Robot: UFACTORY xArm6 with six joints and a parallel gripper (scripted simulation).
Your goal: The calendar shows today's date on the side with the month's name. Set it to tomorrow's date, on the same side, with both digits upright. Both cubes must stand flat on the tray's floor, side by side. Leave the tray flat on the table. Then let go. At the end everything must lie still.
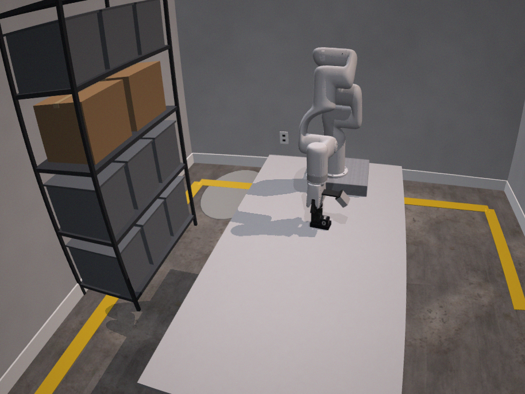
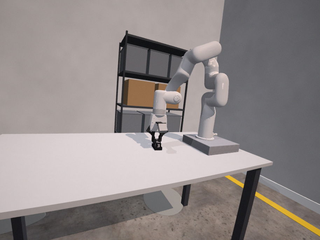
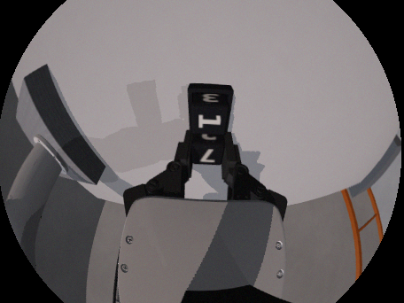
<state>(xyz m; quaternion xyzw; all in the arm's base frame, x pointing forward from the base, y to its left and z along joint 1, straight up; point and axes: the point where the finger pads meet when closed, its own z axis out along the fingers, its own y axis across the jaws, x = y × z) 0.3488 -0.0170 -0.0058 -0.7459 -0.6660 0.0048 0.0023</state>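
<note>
Tray [image 1: 319, 227] [image 2: 158, 149] [image 3: 210, 85]: 1-topped cube [image 1: 325, 220] [image 2: 158, 145] [image 3: 209, 120] inside | end effector [image 1: 316, 215] [image 2: 157, 140] [image 3: 207, 141]: clamped on 7-topped cube [image 1: 316, 219] [image 2: 156, 141] [image 3: 207, 155], seating unclear

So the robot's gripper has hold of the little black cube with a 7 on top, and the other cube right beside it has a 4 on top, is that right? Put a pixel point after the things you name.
Not quite: the other cube [image 1: 325, 221] [image 2: 158, 145] [image 3: 209, 120] has a 1 on top, as the wrist view shows. The gripper [image 1: 317, 215] [image 2: 157, 139] [image 3: 207, 141] does hold the cube with the 7 [image 2: 157, 141] [image 3: 206, 156].

The claw [image 1: 317, 215] [image 2: 156, 140] [image 3: 207, 141] points down, apparently partly closed.
</note>
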